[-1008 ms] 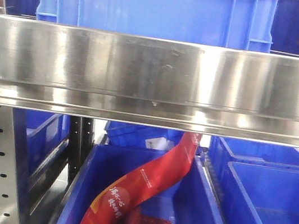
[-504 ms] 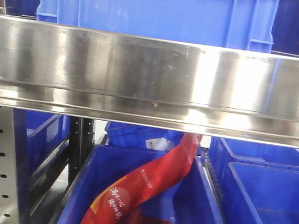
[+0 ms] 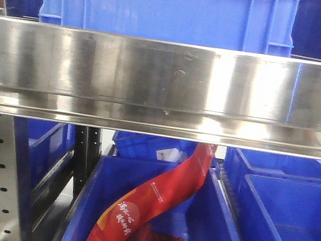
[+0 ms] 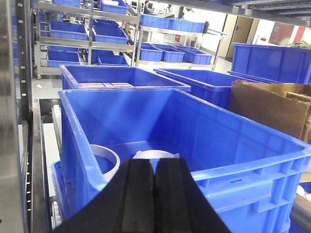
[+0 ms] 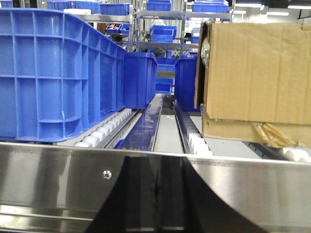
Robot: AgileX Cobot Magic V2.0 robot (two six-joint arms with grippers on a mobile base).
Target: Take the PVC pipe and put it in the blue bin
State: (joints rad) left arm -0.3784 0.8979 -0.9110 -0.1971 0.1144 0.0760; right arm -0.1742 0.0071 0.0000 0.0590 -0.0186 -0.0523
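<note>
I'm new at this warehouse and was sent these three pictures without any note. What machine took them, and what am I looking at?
A two-armed robot on a mobile base took them. The front camera faces a steel shelf rail with a blue crate above it and, below, a blue bin holding a red printed package. The other two cameras sit on the wrists. The left one looks over its black hand, fingers pressed together and holding nothing, into a large blue bin with white PVC pipe pieces inside. The right one shows its dark hand against a steel rail, its state unclear, beyond it a roller conveyor, blue crates and a cardboard box.
</note>
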